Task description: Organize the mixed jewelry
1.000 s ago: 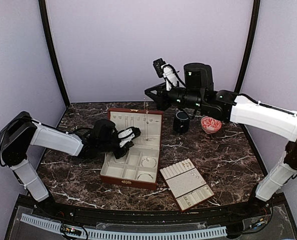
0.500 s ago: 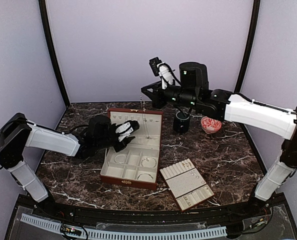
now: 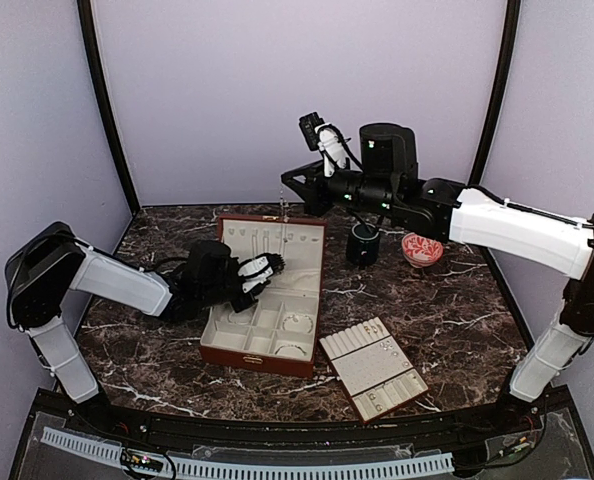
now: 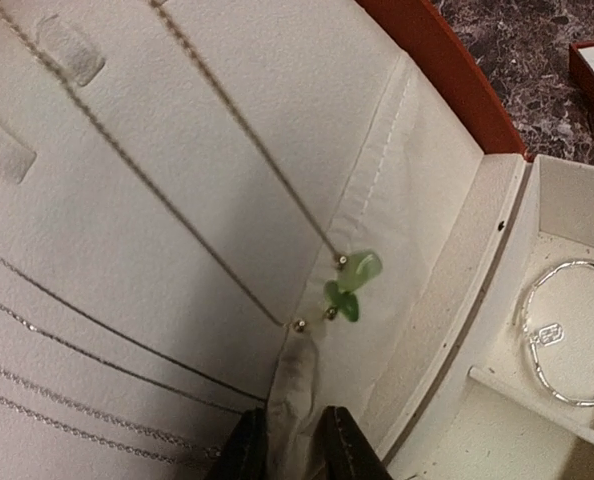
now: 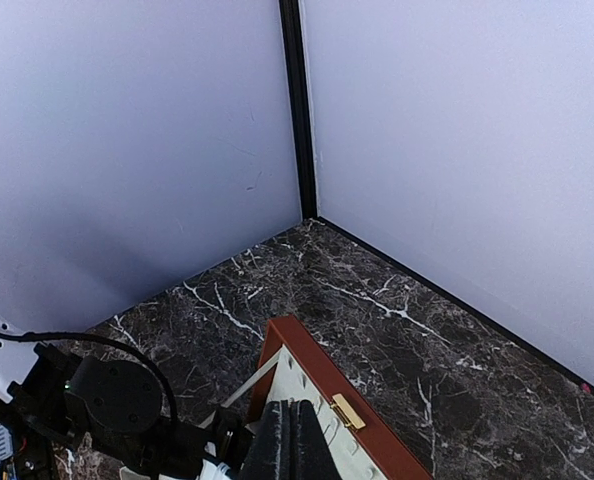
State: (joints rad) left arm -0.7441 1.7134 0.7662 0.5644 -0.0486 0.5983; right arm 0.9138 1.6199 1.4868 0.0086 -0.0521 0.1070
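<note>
Left tool point(image 4: 292, 422), narrowly parted, straddles a cream lining fold point(image 4: 295, 370) near fine chains point(image 4: 242, 118) bearing glassy green beads point(image 4: 355, 285); right tool point(image 5: 289, 430) closed.

Both arms wear smooth white shells over their long links, joined by chunky black joint housings. Thin black cables run along the right arm point(image 3: 517, 232) and the left arm point(image 3: 117, 280). The left gripper point(image 3: 274, 263) has black fingers.

Lavender walls point(image 3: 297, 100), dark marbled tabletop point(image 3: 462, 320)
</note>
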